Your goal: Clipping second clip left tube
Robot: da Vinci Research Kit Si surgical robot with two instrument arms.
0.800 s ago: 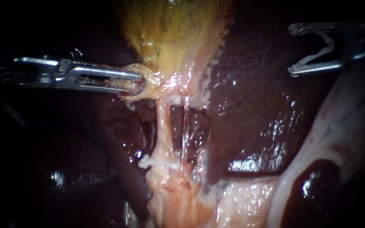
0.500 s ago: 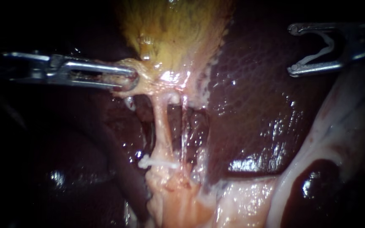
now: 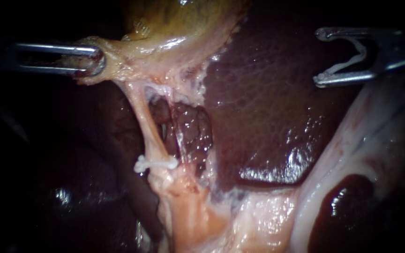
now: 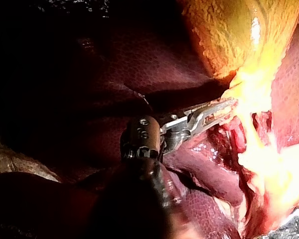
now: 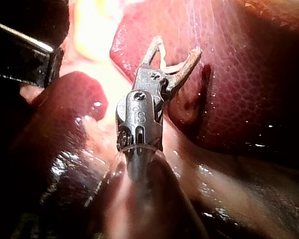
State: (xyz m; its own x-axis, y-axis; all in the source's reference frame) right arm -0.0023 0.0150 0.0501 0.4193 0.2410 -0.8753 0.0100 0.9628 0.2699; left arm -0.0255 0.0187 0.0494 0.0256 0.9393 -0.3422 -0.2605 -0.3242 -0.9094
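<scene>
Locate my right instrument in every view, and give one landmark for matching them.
Endoscope view: right instrument at upper right, loaded clip in it, over the liver.
Left wrist view: not in it.
Right wrist view: that view's own instrument, over the liver.
Shared landmark: the liver.

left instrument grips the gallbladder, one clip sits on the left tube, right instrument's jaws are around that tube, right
The right instrument is not at the left tube: in the endoscope view its jaws hold a loaded clip over the liver, clear of it. The grip of the left instrument and the fitted clip are right.
</scene>
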